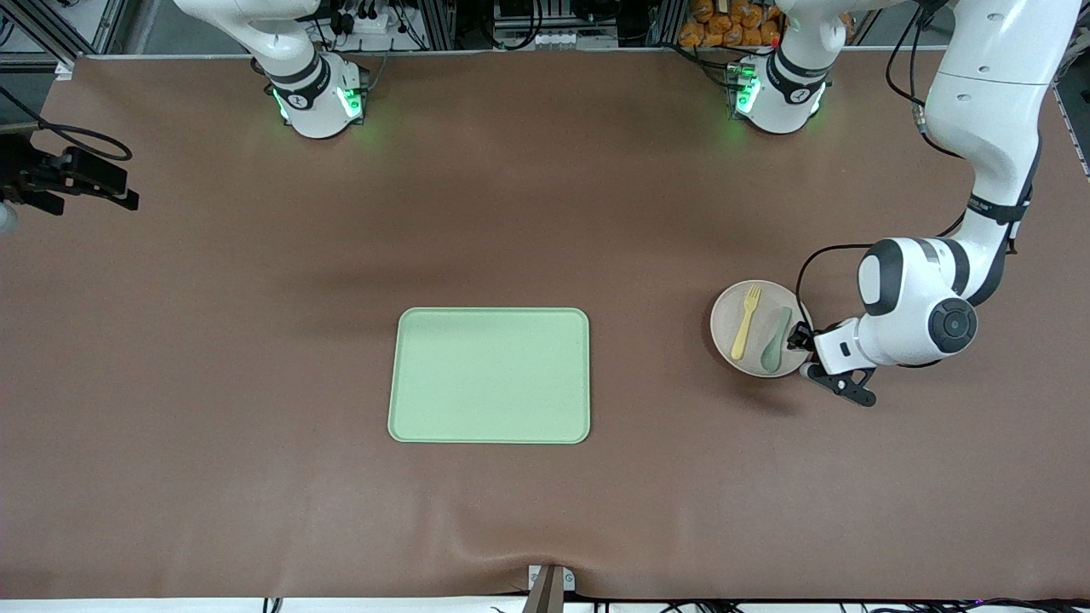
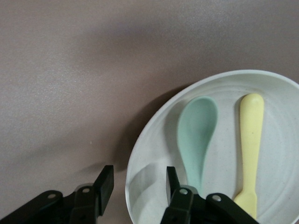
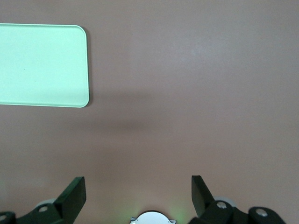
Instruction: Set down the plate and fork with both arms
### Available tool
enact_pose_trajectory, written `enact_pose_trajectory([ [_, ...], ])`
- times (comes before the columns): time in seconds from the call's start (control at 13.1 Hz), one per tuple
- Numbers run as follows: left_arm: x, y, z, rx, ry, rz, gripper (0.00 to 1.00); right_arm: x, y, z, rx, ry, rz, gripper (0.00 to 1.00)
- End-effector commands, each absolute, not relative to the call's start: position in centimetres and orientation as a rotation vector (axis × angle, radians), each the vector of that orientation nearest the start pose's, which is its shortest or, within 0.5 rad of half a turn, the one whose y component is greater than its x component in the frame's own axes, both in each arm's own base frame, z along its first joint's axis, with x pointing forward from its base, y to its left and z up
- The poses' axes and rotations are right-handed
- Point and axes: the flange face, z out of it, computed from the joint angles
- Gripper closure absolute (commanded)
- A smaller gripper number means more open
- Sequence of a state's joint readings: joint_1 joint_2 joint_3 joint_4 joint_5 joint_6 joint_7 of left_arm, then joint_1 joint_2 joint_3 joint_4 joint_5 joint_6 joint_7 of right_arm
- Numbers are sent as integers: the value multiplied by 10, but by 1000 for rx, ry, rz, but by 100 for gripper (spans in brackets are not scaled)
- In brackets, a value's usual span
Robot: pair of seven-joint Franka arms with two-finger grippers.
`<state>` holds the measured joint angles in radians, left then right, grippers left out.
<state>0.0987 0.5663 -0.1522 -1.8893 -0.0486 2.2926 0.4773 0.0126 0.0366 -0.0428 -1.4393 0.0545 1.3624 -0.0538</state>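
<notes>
So far little of the task is done: the plate point(image 1: 760, 328) sits toward the left arm's end of the table, well apart from the light-green tray point(image 1: 490, 375) near the middle, with the fork point(image 1: 747, 321) and a grey-green spoon point(image 1: 776, 339) lying in it. The left gripper point(image 2: 136, 186) straddles the plate's rim, one finger inside and one outside, partly open and not visibly pinching yet (lifting and carrying all remain). The right gripper point(image 3: 138, 196) hangs wide open and empty over bare table, waiting. A smooth brown mat point(image 1: 213, 358) covers the table; cables and equipment crowd its edge by the arm bases.
</notes>
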Motion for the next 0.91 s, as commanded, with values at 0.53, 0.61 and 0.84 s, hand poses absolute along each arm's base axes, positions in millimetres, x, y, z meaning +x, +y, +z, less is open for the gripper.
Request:
enact_pose_trajectory([
  [0.53, 623, -16, 186, -3181, 881, 191, 70, 542, -10, 650, -3085, -47, 170, 0],
  [0.61, 623, -18, 187, -3179, 891, 194, 74, 543, -10, 650, -3083, -47, 167, 0],
  [0.84, 625, -19, 185, -3179, 893, 191, 79, 542, -9, 651, -3084, -48, 165, 0],
])
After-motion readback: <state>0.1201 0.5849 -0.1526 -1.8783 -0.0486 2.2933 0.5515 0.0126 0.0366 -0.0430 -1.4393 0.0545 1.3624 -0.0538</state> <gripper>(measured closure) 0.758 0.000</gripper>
